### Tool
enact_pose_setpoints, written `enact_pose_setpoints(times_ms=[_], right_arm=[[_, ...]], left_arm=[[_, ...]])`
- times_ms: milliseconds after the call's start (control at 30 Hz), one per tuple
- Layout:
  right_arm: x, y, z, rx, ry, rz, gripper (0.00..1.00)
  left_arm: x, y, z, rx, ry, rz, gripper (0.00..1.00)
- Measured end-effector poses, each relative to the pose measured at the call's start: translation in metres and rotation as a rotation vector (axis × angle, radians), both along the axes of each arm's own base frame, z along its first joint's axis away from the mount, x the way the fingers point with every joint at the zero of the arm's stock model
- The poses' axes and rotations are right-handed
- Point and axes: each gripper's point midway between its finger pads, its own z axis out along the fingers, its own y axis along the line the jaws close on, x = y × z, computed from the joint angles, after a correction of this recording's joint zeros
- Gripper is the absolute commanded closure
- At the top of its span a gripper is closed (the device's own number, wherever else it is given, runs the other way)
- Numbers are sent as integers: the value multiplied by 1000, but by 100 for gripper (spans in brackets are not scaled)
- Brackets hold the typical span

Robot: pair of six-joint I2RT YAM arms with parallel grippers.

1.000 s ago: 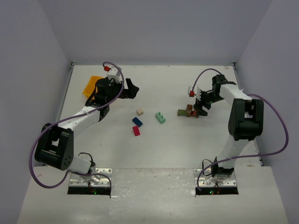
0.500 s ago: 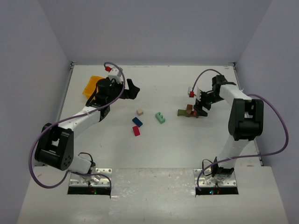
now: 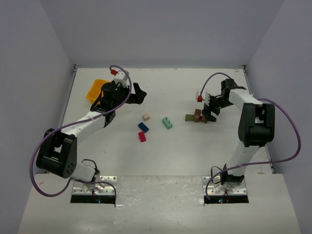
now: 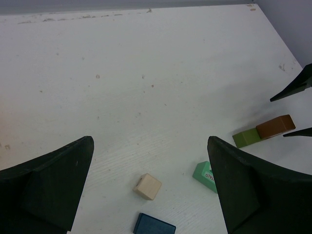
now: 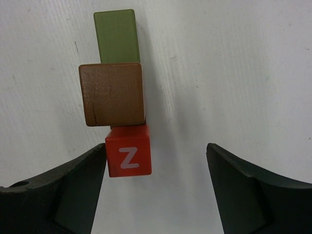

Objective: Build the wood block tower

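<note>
A brown block (image 5: 112,93) lies across an olive block (image 5: 117,35), with an orange-red cube marked Z (image 5: 128,157) right below it. My right gripper (image 5: 156,146) hangs open over them; the Z cube sits just inside its left finger and nothing is gripped. From above, this cluster (image 3: 197,116) lies at the right gripper (image 3: 208,111). My left gripper (image 4: 149,141) is open and empty, raised above the table. Beneath it are a tan cube (image 4: 147,186), a blue block (image 4: 154,224) and a teal block (image 4: 204,173). A red block (image 3: 142,136) lies nearest the arms.
A yellow-orange tray (image 3: 94,89) lies at the back left, behind my left arm. Walls close the table at the back and both sides. The left gripper (image 3: 139,92) hovers between the tray and the loose blocks in the middle.
My left gripper has drifted slightly to the right and stays open. The right arm and all the blocks have not moved.
</note>
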Motion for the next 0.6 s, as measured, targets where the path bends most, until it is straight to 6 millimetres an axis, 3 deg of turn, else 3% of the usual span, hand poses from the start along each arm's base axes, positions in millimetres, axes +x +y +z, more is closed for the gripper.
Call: enact_pose_setpoints(times_ms=[600], right_arm=[[2,-2,-1,-13,-10,-6,18]], left_arm=[[-2,-3,-2,7,5,-4,0]])
